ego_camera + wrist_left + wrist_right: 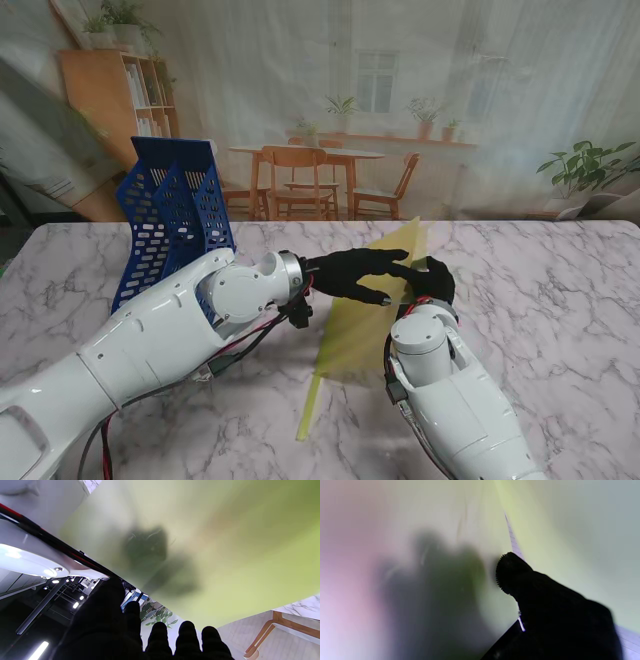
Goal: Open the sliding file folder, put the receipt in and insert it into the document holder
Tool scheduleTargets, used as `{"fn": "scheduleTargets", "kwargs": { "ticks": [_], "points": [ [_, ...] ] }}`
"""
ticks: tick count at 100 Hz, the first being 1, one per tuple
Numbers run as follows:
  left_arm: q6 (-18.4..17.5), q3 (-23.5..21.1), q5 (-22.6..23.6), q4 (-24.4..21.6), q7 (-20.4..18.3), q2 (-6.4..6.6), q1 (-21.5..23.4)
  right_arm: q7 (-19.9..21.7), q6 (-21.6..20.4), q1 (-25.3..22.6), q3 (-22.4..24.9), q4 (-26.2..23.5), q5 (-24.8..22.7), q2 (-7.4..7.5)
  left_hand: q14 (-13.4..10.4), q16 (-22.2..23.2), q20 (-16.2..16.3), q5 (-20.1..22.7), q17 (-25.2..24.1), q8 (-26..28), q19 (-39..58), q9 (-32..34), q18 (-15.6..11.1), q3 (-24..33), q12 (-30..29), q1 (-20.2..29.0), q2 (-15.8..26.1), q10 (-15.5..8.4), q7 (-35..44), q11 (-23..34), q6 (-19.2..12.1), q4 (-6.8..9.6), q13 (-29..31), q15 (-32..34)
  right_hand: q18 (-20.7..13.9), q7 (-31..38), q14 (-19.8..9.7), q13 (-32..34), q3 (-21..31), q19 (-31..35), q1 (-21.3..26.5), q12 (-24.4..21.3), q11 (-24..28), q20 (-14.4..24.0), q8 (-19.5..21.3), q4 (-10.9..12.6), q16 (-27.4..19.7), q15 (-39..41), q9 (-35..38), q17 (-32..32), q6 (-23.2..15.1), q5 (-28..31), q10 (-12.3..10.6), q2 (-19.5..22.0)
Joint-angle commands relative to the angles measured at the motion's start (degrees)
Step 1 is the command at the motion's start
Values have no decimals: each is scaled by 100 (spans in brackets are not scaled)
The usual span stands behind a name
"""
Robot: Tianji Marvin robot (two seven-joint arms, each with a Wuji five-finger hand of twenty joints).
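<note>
Folder up off the surface, between both hands.
My right hand pinches it; my left hand lies spread on it, grip uncertain; I'd open it first.

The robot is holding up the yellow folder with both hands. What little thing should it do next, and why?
Probably spread the yellow folder open with the left hand, so the receipt can go in. The folder is tilted up off the table between the left robot hand and the right robot hand, and the holder stands apart on the left with its slots open. Where the receipt is, I cannot tell.
</note>
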Motion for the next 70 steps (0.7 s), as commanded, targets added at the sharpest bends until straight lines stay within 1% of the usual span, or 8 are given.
{"fn": "scheduleTargets", "kwargs": {
  "ticks": [1,12,24,35,39,44,53,70],
  "points": [
    [43,68,3,36,-126,-24,-104,29,41,-14,-35,0,-1,-9,-217,-73,10,108,21,67,-229,-320,-275,1257,-285,-245,-190,9,127,-210,-324,449,-213,-238,224,430,30,164,474,173,485,-31,235,-89,-61,123,-65,105,20,15,-234,87,123,271],
    [88,193,55,80,-168,-41,-211,49,64,-7,-58,-4,18,-13,-230,-61,3,381,26,184,-225,-334,-314,2292,-398,-200,-312,12,352,-230,-404,667,-248,-309,212,429,31,163,468,173,487,-30,242,-98,-58,125,-70,97,15,0,-235,87,117,279],
    [137,315,203,125,-155,-53,-295,65,79,-3,-71,-13,19,-12,-220,-43,22,794,28,419,-201,-334,-346,2398,-399,-165,-350,20,775,-220,-338,706,-268,-352,208,427,18,164,463,177,489,-28,249,-104,-55,126,-73,92,9,-1,-241,83,117,281],
    [95,391,390,158,-114,-45,-330,79,66,-7,-65,-34,27,-5,-160,-5,142,1145,13,926,-123,-311,-364,1444,-193,-108,-272,72,1463,-175,-132,143,-271,-331,206,428,22,165,459,178,488,-28,253,-109,-50,126,-75,88,6,-4,-249,78,116,283],
    [64,380,476,157,-76,-35,-312,80,59,-10,-58,-41,29,-3,-137,69,236,1119,5,1584,-85,-297,-359,820,-31,176,-613,104,1806,-138,-122,-430,-253,-274,205,430,21,166,459,179,490,-28,255,-111,-47,127,-74,88,5,-5,-252,78,112,286],
    [37,353,562,124,-64,-4,-287,76,47,-17,-45,-51,38,-1,-133,133,356,1225,-5,1897,-47,-261,-368,312,281,495,-841,110,2078,-99,-101,-659,-223,-189,204,431,20,168,455,180,488,-27,258,-113,-45,127,-74,89,7,-5,-252,78,112,287],
    [-72,281,777,42,-89,92,-249,69,20,-36,-18,-66,41,6,-138,162,415,1305,-3,2017,-35,-206,-393,119,424,822,-960,92,2394,-3,-99,-645,-189,-114,204,431,11,168,452,182,491,-27,262,-117,-40,128,-76,86,2,-6,-257,72,97,289],
    [-289,76,1104,-116,-276,287,-154,68,4,-60,10,-82,65,10,-262,78,221,1371,31,1661,-204,-47,-505,1893,428,233,-916,32,2490,242,-86,-344,-171,-137,204,432,15,166,448,185,492,-27,270,-125,-34,129,-75,86,-4,-6,-258,67,102,294]
  ]
}}
